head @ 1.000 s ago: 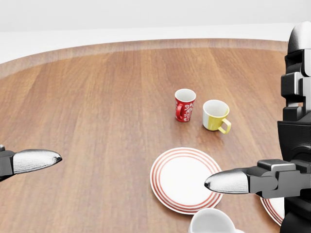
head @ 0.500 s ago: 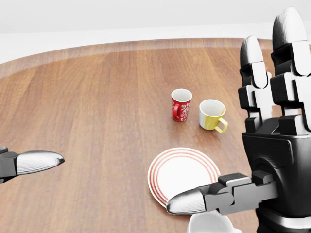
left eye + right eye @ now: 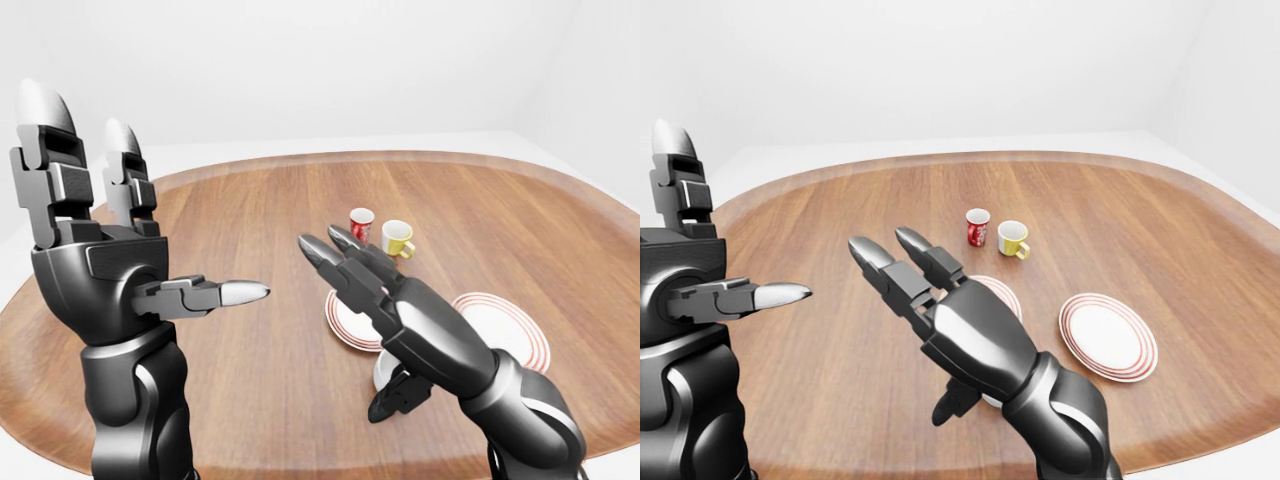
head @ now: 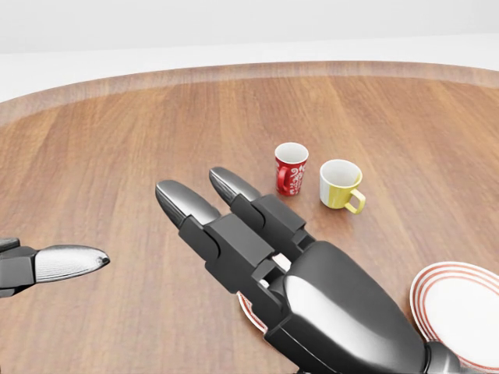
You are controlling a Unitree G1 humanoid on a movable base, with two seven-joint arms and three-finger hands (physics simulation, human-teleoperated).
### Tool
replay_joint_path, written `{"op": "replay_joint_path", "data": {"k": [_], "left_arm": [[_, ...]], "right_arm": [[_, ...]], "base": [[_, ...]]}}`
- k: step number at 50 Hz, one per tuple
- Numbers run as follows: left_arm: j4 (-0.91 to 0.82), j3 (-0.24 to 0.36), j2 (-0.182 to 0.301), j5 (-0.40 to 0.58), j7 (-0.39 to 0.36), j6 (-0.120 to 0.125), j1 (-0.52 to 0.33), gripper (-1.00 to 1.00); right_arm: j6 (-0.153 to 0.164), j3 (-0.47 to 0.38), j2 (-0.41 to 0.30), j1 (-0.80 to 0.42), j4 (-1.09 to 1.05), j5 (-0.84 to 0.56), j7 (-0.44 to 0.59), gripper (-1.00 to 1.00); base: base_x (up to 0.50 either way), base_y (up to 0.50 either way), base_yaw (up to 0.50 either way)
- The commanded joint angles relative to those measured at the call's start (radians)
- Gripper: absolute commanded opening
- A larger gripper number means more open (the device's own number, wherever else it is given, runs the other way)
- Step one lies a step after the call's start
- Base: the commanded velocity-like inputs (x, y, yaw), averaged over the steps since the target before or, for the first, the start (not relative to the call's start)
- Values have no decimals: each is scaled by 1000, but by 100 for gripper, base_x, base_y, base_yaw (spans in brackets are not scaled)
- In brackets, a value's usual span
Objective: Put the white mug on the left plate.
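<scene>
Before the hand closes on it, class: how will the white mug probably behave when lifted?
The white mug, mostly hidden under the right hand, looks rigid and glossy, so probably stiff and slippery. It seems small, so likely light. The three open fingers might knock it over.

- bench [image 3: 840,210]: brown wood grain, smooth satin sheen
- right hand [image 4: 312,296]: dark glossy casing; fingers [image 4: 175,196] tipped in polished metal
- left hand [image 3: 95,270]: same glossy dark shell
- yellow mug [image 4: 340,185] and red mug [image 4: 290,168]: glazed, smooth
- plate [image 3: 1107,336] at 3 o'clock: glossy, red-ringed
</scene>
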Motion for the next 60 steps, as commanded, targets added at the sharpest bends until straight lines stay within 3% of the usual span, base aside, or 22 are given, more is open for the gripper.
{"op": "replay_joint_path", "data": {"k": [1,15,23,38,45,60], "left_arm": [[3,0,-1,3,-2,0,-1,100],[12,7,3,-1,-2,0,-5,100],[13,4,2,0,-3,0,-1,100],[10,5,3,-1,-1,0,-3,100],[10,4,2,1,-1,0,-3,100],[12,2,1,5,-4,0,1,100]], "right_arm": [[0,-17,20,102,-41,-229,30,100],[0,-98,106,72,-92,-417,30,100],[0,-142,153,125,-103,-513,30,100],[0,-168,157,231,-71,-519,30,100],[0,-224,141,281,12,-497,30,100],[0,-218,160,374,27,-509,30,100]], "base": [[0,0,0],[0,0,0],[0,0,0],[0,0,0],[0,0,0],[0,0,0]]}}
